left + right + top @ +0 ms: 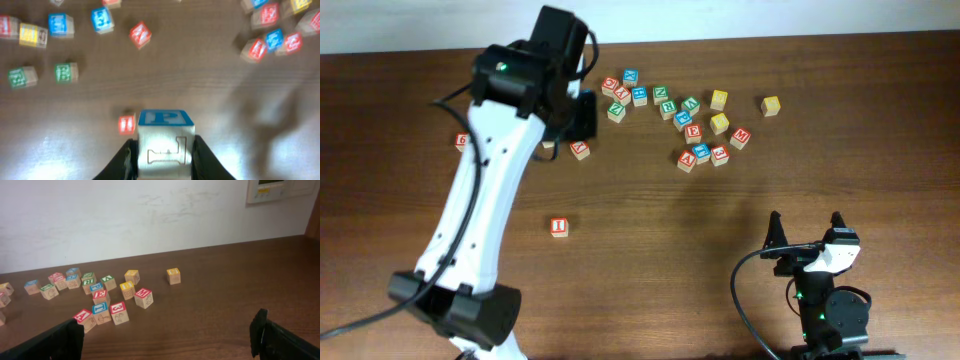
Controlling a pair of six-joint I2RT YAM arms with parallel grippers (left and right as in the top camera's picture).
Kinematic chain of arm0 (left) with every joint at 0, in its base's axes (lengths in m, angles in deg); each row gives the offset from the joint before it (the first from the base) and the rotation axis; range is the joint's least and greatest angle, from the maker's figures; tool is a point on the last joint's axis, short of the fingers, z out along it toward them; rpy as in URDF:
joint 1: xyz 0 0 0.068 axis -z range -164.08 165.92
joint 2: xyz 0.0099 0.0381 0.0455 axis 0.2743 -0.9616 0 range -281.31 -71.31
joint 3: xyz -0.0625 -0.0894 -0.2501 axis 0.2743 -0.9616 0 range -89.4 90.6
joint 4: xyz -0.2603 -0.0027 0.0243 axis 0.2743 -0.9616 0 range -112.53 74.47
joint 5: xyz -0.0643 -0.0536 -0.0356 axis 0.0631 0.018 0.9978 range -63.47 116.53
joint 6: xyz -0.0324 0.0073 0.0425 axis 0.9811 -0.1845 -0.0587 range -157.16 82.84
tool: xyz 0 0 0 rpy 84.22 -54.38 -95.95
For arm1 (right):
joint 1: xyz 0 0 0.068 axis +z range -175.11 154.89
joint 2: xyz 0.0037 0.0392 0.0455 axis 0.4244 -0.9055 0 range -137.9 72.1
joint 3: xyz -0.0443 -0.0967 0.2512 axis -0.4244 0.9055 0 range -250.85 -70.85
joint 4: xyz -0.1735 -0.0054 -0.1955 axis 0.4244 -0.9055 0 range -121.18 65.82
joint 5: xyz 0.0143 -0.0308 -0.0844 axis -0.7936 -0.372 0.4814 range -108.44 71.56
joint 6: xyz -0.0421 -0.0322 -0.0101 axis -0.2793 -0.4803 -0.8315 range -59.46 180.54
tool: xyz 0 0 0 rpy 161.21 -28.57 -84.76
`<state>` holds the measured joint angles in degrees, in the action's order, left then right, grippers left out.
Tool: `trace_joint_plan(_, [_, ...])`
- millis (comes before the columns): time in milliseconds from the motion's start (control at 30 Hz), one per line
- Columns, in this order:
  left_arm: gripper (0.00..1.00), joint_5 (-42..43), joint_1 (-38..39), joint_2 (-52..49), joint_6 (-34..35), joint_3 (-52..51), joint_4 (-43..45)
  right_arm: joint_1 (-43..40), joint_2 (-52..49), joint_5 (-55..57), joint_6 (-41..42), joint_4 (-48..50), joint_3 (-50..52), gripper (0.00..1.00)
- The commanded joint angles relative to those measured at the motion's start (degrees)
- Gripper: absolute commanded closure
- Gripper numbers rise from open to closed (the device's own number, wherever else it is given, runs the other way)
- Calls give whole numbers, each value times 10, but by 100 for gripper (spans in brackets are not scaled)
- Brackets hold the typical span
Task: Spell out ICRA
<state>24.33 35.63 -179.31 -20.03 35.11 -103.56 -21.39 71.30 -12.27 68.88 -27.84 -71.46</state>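
Note:
My left gripper point(163, 150) is shut on a wooden cube point(164, 131) with a blue "P" face on top, held well above the table. In the overhead view the left gripper point(582, 115) sits at the back, left of the cube scatter. The red "I" cube point(558, 227) lies alone near the table's middle. A red "A" cube point(84, 317) is at the near edge of the scatter point(687, 158). Yellow cubes point(719, 99) and green cubes point(661, 96) lie there too. My right gripper point(805, 228) point(167, 335) is open and holds nothing.
A red-faced cube point(580, 150) lies just below the left gripper, and another point(461, 141) sits at the far left beside the arm. A single yellow cube point(771, 105) stands apart at the right. The white left arm point(485, 190) crosses the table's left side.

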Motion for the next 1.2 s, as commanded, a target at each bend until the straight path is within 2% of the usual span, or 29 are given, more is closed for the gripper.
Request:
trace_joint_plan(0, [76, -6, 1, 8, 1, -4, -87, -5, 4, 5, -4, -4, 3, 2])
trace_joint_plan(33, [78, -5, 1, 8, 1, -13, -87, -5, 4, 5, -4, -4, 3, 2])
trace_joint_plan(67, [87, 0, 4, 8, 2, -30, -87, -5, 4, 5, -4, -4, 3, 2])
trace_joint_plan(333, [86, 20, 31, 8, 2, -220, -25, -5, 4, 5, -4, -4, 3, 2])
trace_joint_plan(467, [86, 57, 42, 8, 2, -327, 48, -5, 4, 5, -4, -4, 3, 2])
trace_joint_plan(667, [83, 59, 45, 8, 2, -460, 183, -5, 4, 5, -4, -4, 3, 2])
trace_joint_plan(800, [78, 43, 45, 8, 2, -491, 230, -5, 4, 5, -4, -5, 3, 1])
trace_joint_plan(933, [78, 5, 45, 8, 2, -492, 241, -5, 4, 5, -4, -5, 3, 2])
trace_joint_plan(1167, [78, -6, 45, 8, 2, -492, 266, -5, 4, 5, -4, -4, 3, 2])
